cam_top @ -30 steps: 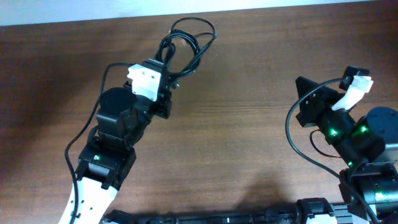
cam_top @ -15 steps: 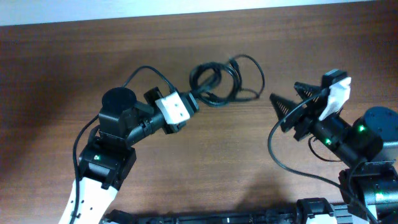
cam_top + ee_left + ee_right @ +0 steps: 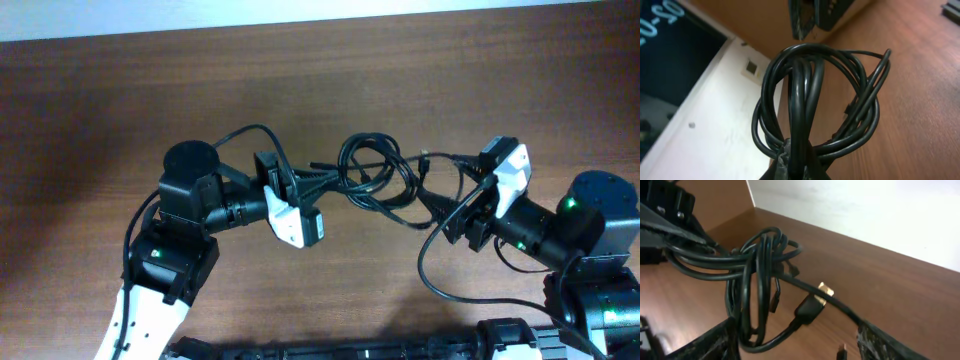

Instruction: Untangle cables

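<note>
Cables (image 3: 375, 175) form one knotted bundle; left gripper (image 3: 795, 167) is clamped on them; right gripper (image 3: 795, 347) gapes wide, straddling a loop; background lettering (image 3: 660, 17) cropped, unreadable.

We are seeing a brown wood-grain table (image 3: 420, 90) spreading beneath the left gripper (image 3: 318, 183) and right gripper (image 3: 432, 185); whether the cables (image 3: 375, 178) between them are touching the wood we are unable to tell.
</note>
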You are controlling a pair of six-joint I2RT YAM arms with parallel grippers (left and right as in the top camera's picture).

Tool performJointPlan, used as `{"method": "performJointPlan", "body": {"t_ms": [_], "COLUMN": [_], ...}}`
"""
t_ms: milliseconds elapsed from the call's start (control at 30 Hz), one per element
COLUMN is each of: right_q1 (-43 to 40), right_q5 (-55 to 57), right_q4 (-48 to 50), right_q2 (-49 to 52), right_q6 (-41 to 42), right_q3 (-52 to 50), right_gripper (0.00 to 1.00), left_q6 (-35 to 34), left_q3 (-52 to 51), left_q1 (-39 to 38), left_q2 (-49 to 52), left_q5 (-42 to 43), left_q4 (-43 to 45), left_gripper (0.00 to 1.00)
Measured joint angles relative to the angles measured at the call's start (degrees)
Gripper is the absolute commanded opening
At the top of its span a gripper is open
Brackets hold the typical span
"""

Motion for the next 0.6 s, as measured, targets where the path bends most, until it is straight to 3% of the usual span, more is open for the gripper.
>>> {"method": "performJointPlan", "body": {"t_ms": [300,600], "right_q1": [0.0,0.0], "right_q5": [-1.2,-1.4], "right_q4": [-0.9,-1.5], "right_q2": [0.0,0.0], "right_q6": [-4.2,-7.0], "right_q3": [0.0,0.0], "right_gripper": [0.65,0.73], "left_q6": [4.8,5.9], "left_q3": [0.0,0.0], "left_q1": [0.0,4.5], "left_q2": [0.0,-2.6], "left_q5": [7.0,8.8], "left_q4": [0.3,-0.6], "left_gripper": [0.00,0.00]}}
